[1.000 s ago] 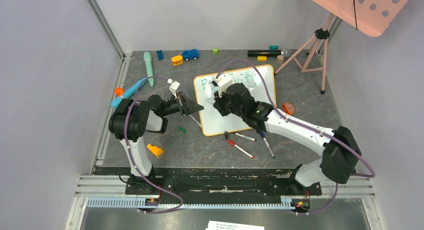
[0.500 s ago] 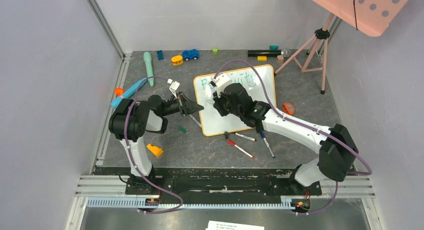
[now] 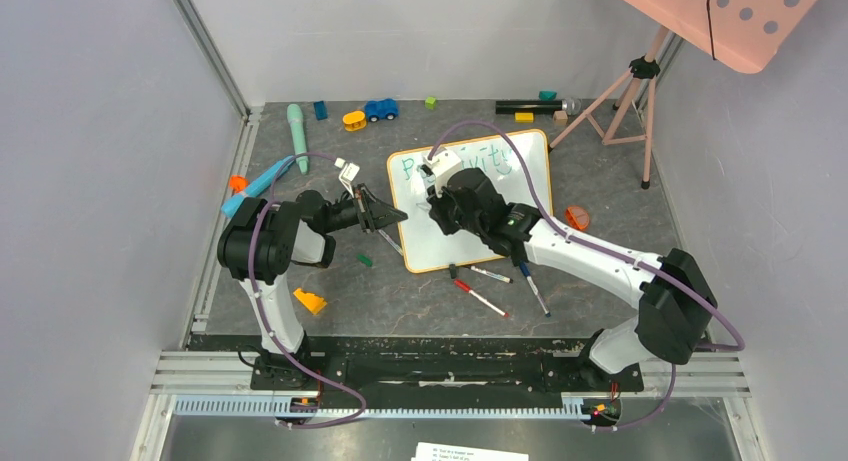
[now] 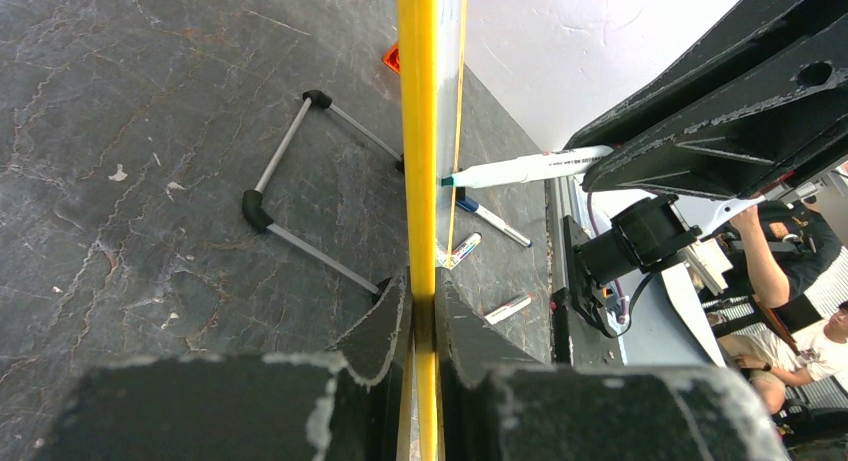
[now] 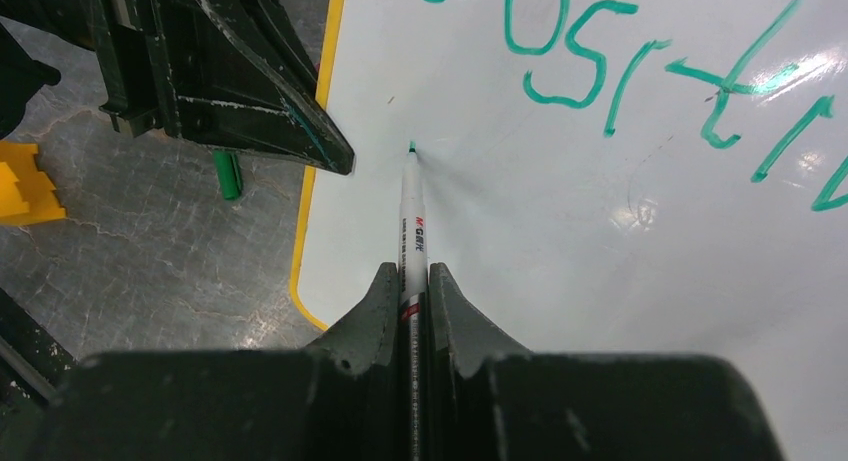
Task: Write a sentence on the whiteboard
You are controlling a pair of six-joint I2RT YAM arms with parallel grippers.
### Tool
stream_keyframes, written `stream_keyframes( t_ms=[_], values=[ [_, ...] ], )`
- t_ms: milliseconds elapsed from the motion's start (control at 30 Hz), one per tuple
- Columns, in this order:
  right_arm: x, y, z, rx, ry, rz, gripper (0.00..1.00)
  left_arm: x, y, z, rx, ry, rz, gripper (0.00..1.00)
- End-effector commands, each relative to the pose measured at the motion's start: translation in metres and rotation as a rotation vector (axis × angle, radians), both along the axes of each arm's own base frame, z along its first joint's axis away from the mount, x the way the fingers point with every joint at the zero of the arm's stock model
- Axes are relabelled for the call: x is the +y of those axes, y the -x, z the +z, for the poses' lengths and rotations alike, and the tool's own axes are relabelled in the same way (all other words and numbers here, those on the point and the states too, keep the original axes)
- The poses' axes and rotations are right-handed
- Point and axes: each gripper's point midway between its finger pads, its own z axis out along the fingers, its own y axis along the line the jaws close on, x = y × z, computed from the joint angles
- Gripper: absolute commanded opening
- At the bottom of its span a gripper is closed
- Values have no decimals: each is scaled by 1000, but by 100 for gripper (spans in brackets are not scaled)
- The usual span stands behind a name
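The whiteboard (image 3: 440,246) with its orange-yellow frame is tilted up on the table. My left gripper (image 3: 397,218) is shut on its left edge, and the yellow frame (image 4: 417,131) runs between the jaws of this gripper (image 4: 422,291). My right gripper (image 3: 437,203) is shut on a white marker (image 5: 411,221). The marker's green tip touches the white surface (image 5: 600,281) near the left edge, below the first line. The marker also shows in the left wrist view (image 4: 520,167). The sentence (image 5: 600,61) shows only as teal letters of "Positivity"; my right arm hides part of it (image 3: 495,159).
Three loose markers (image 3: 480,298) lie in front of the board. A yellow block (image 3: 309,301) and a small green piece (image 3: 364,260) lie to the left, an orange object (image 3: 576,217) to the right. A pink tripod (image 3: 625,96) stands at the back right; toys, among them a blue car (image 3: 380,109), line the back.
My right gripper has shifted slightly to the left over the board with the marker. The left gripper and the board have not moved.
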Motion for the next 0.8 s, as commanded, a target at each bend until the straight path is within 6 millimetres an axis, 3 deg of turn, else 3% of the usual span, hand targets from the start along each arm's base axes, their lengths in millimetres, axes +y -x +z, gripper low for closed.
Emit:
stream_keyframes(
  t_ms=[0, 200, 767],
  values=[
    [-6, 6, 6, -7, -15, -4, 0, 1, 8, 10, -95, 3, -30, 2],
    [-12, 7, 5, -9, -6, -27, 0, 1, 8, 10, -92, 2, -29, 2],
    [-8, -19, 26, -73, 16, -74, 0, 1, 8, 12, -101, 2, -30, 2]
  ],
)
